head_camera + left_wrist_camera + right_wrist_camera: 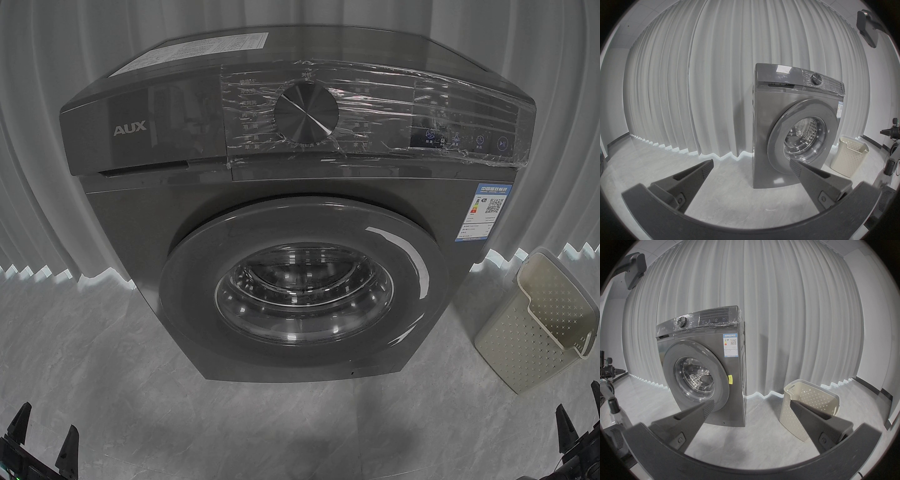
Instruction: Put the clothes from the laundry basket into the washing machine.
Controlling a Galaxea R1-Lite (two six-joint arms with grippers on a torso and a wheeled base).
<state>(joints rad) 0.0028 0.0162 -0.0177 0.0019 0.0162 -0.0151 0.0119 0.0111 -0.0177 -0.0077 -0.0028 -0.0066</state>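
Hovering with left gripper [750, 162] and right gripper [751, 402] both spread apart; risking a blocked load at shut washing machine door [304, 290].

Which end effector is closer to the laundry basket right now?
Right. The right end effector hangs just in front of the laundry basket; the left end effector is across the floor, past the washing machine's other side.
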